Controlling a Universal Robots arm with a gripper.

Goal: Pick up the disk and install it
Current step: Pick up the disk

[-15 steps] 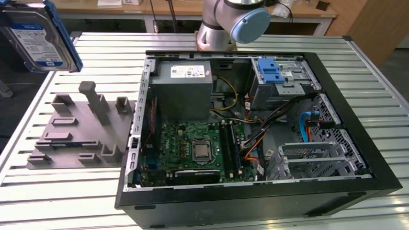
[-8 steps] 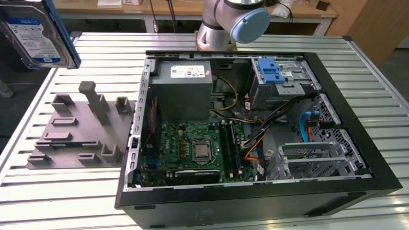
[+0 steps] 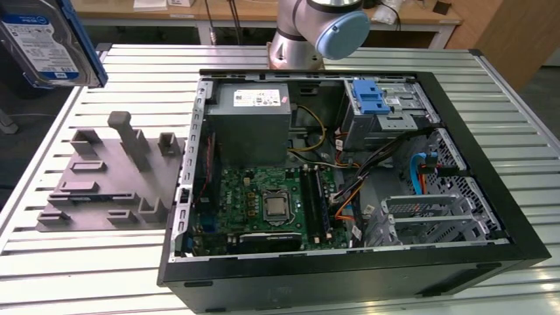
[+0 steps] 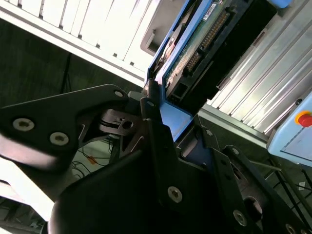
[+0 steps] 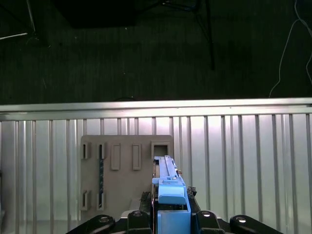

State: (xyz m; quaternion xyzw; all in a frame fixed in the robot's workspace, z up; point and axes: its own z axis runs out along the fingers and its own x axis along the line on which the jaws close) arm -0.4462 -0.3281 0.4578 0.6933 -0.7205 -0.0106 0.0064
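Disk (image 3: pixel 48 42): held aloft, clear of the grey fixture (image 3: pixel 109 174) on the slatted surface (image 3: pixel 79 262).
Hand (image 5: pixel 170 219): closed on the Disk's blue bracket.

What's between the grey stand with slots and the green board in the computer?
In the exterior view, the computer case's metal side wall stands between the grey stand and the green board.

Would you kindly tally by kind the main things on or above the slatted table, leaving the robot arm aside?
Silver-grey rectangular hard drive in a blue plastic bracket, held by the gripper: 1
Grey plastic slotted holder block: 1
Open black metal computer case: 1
Total: 3
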